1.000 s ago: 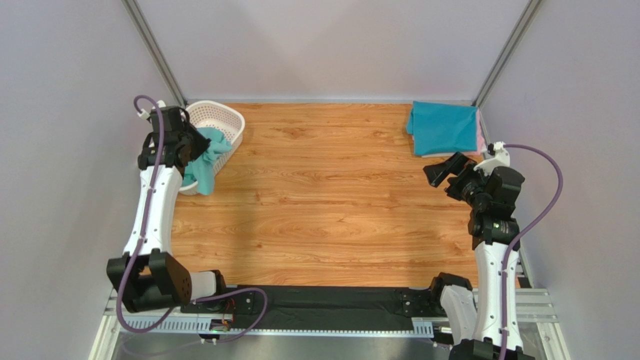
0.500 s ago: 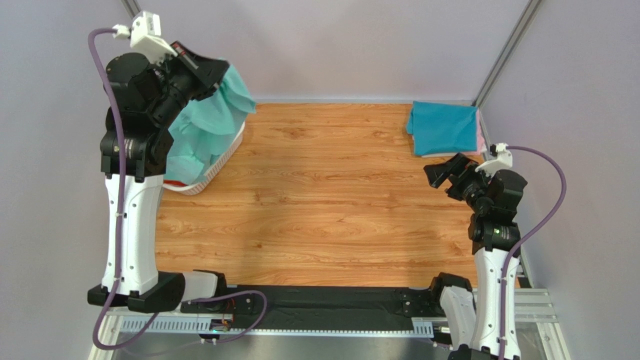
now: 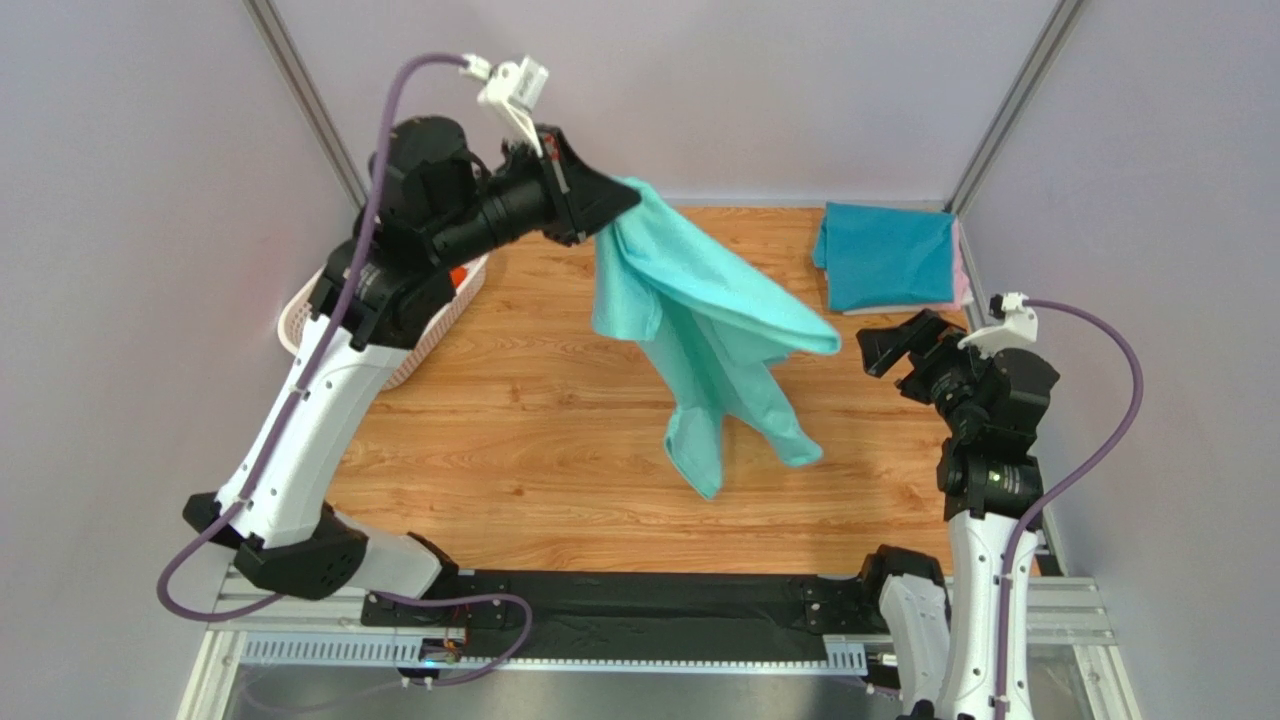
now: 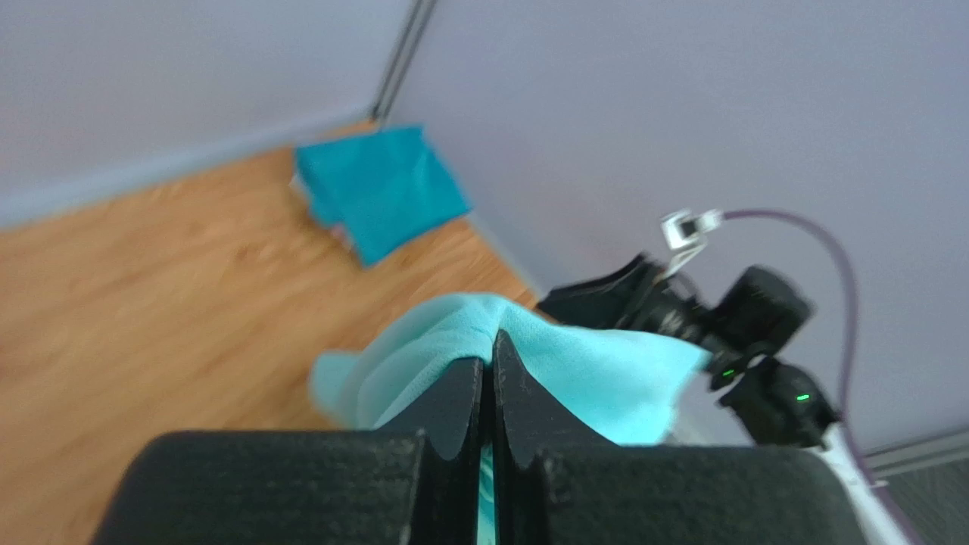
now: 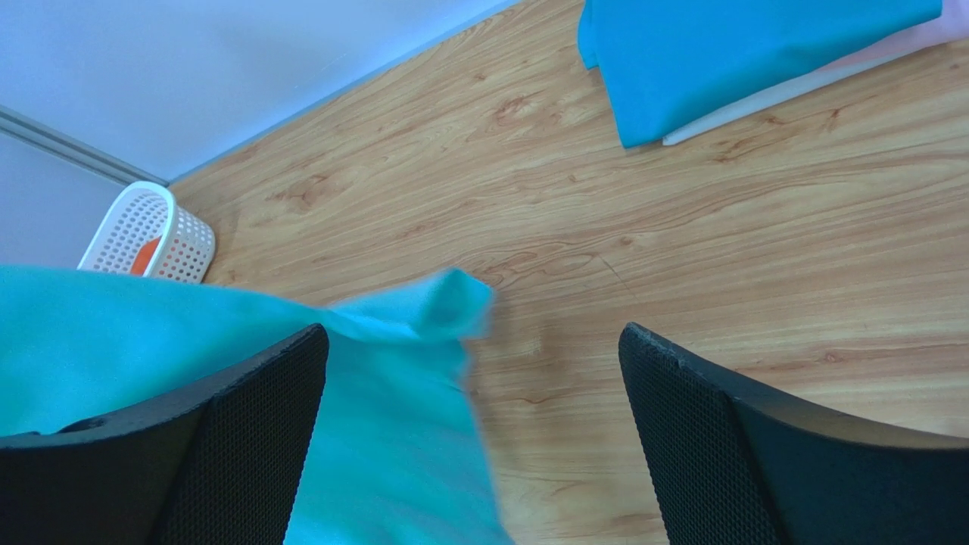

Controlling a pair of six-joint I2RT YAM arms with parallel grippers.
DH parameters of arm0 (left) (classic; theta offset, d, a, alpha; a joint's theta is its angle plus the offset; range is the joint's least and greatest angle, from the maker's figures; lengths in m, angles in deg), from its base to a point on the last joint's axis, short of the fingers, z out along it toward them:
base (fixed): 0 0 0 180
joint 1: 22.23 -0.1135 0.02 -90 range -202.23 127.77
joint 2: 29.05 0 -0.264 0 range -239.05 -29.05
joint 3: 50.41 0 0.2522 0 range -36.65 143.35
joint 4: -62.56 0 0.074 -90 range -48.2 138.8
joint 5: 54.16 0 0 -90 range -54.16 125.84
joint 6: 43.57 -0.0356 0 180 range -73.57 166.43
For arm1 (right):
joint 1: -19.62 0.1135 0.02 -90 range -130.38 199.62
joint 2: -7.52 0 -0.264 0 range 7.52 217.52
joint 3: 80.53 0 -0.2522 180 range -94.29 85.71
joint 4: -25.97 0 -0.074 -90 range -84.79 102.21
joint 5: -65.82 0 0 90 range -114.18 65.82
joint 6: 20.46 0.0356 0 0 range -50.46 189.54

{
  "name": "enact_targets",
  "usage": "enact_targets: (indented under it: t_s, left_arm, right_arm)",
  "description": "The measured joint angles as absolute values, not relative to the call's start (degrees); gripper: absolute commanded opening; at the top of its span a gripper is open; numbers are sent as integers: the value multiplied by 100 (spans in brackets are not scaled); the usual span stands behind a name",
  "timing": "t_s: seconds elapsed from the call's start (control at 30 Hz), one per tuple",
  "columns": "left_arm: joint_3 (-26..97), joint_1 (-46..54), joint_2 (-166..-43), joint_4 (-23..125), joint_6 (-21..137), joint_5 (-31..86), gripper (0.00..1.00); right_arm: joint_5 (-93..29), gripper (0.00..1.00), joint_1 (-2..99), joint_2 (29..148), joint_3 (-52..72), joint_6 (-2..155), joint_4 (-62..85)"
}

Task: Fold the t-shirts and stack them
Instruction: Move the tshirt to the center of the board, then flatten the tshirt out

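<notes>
My left gripper (image 3: 616, 203) is shut on the mint-green t-shirt (image 3: 706, 338) and holds it high over the middle of the table; the cloth hangs loose in the air. In the left wrist view the shirt (image 4: 591, 375) bulges out around the closed fingertips (image 4: 491, 341). A folded teal t-shirt (image 3: 887, 255) lies on a pink one (image 3: 957, 278) at the back right corner. My right gripper (image 3: 894, 342) is open and empty, just right of the hanging shirt (image 5: 375, 432). An orange t-shirt (image 5: 145, 252) shows inside the basket.
A white perforated basket (image 3: 308, 308) stands at the back left, mostly hidden by my left arm; it also shows in the right wrist view (image 5: 171, 239). Grey walls close in on the wooden table (image 3: 556, 435) on three sides.
My left arm has lifted the mint-green shirt out of the basket and swung it right, over the table's middle. The right arm has barely moved.
</notes>
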State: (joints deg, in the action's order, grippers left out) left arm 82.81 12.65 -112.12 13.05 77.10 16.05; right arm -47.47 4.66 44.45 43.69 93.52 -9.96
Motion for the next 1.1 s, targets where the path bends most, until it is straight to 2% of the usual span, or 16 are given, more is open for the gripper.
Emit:
enact_targets:
  t_s: [0.03, 0.07, 0.13, 0.23, 0.27, 0.33, 0.37, 0.47, 0.73, 0.97, 1.07, 1.1]
  left_arm:
    - [7700, 1263, -10978, 1386, 7671, 1850, 0]
    - [7097, 1263, -10742, 1386, 7645, 2171, 6]
    - [5838, 1241, -10226, 1406, 7627, 2799, 10]
    - [4190, 1031, -9581, 1303, 7852, 3679, 31]
    - [3805, 854, -9461, 1222, 7977, 3804, 51]
    - [3022, 255, -9334, 1019, 8283, 3961, 69]
    - [2668, -106, -9341, 923, 8440, 3983, 99]
    - [1903, -663, -9356, 599, 8744, 4064, 100]
    - [1276, -499, -9002, 429, 8823, 3367, 100]
    - [618, 1212, -8602, 446, 9216, 3107, 98]
    - [408, 1754, -8770, 409, 9483, 3057, 93]
    - [376, 1918, -8880, 394, 9568, 3059, 88]
  right_arm:
    - [-4679, 100, 485, 4445, 4369, 9355, -1009]
    - [-4634, 100, 507, 4445, 4369, 9355, -1029]
    - [-4572, 100, 562, 4453, 4369, 9357, -1073]
    - [-4531, 100, 640, 4508, 4369, 9365, -1108]
    - [-4526, 100, 658, 4532, 4369, 9365, -1110]
    - [-4524, 100, 693, 4609, 4369, 9365, -1114]
    - [-4520, 100, 719, 4670, 4369, 9365, -1116]
    - [-4450, 100, 887, 4919, 4369, 9350, -1173]
    - [-3425, 100, 2216, 6007, 4367, 9293, -1709]
    - [-2846, 100, 2238, 6128, 4371, 9392, -1866]
    - [-2712, 100, 2238, 6195, 4374, 9416, -1886]
    - [-2682, 100, 2238, 6248, 4374, 9418, -1890]
